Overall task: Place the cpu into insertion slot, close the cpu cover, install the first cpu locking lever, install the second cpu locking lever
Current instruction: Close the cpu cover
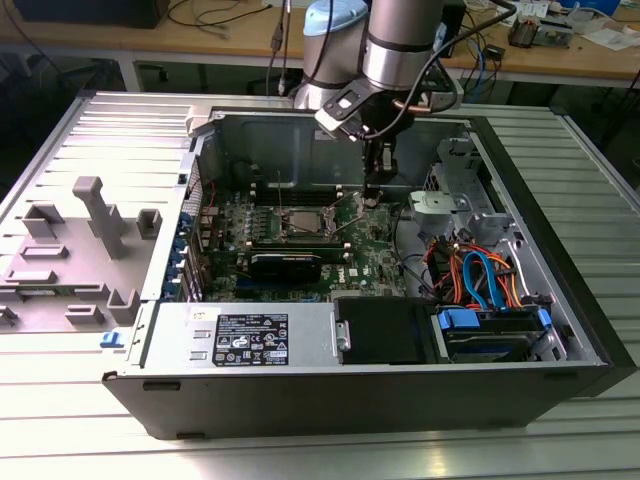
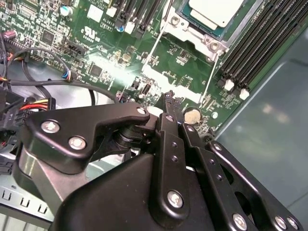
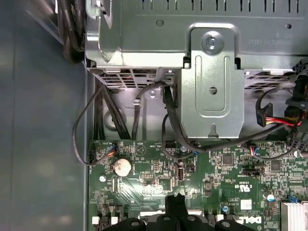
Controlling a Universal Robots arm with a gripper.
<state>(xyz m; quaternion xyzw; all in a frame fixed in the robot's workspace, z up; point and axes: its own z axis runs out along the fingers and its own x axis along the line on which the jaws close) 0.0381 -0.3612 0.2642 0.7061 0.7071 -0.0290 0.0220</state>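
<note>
I am seeing the black jaws pressing tightly together, gripping nothing, close to the green board, beside a round shiny coin cell. The flat square cpu is sitting in its socket, and the thin silver cover is framing its matte metal top.
</note>
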